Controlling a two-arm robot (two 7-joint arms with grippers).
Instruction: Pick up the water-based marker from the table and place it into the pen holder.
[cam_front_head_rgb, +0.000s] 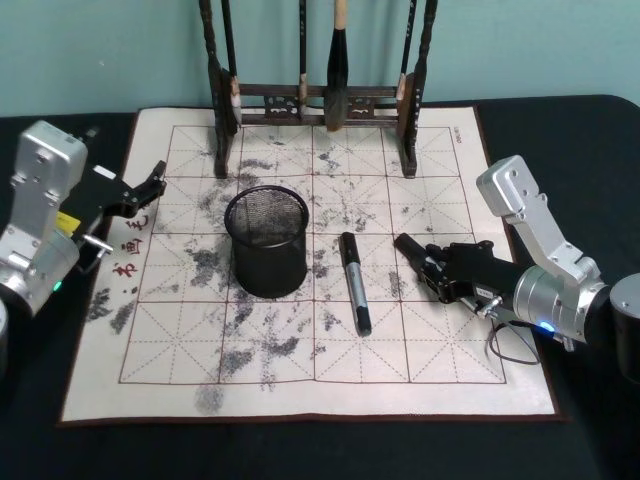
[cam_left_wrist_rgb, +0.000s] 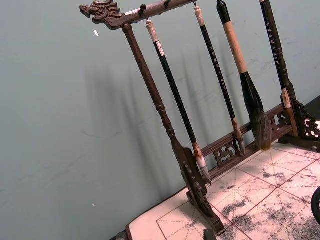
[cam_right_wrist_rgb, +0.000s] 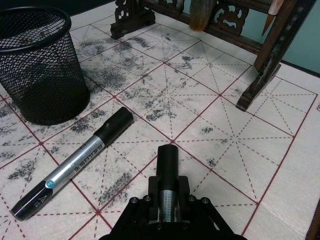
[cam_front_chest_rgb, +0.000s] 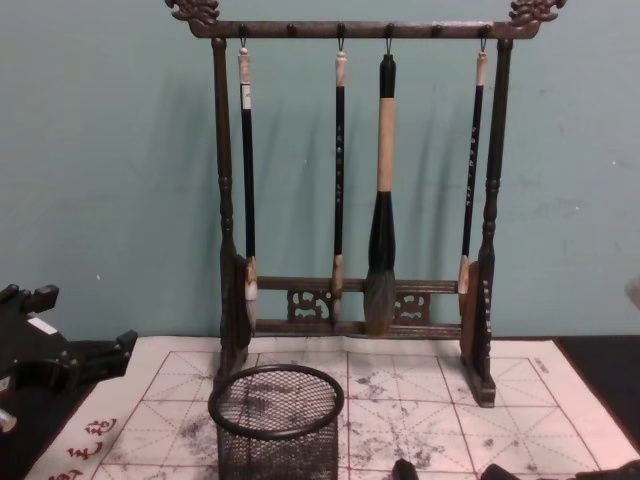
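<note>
Right tool (cam_right_wrist_rgb: 168, 154): low over the mat (cam_right_wrist_rgb: 210, 115), right of the pen holder (cam_right_wrist_rgb: 40, 75), near the marker (cam_right_wrist_rgb: 75, 165) but apart from it; closed on a second marker.
Marker: flat on the mat, just right of the pen holder, between it and the right tool; touching neither.
Pen holder: upright on the mat; bare mesh inside, no contents.
Left tool (cam_front_head_rgb: 157, 178): left of the pen holder, well apart; opening cannot be told.
Brush rack (cam_front_chest_rgb: 360, 300): behind the pen holder; four brushes (cam_front_chest_rgb: 383, 210) hanging.
Bench (cam_front_head_rgb: 30, 440): black, under the mat.
</note>
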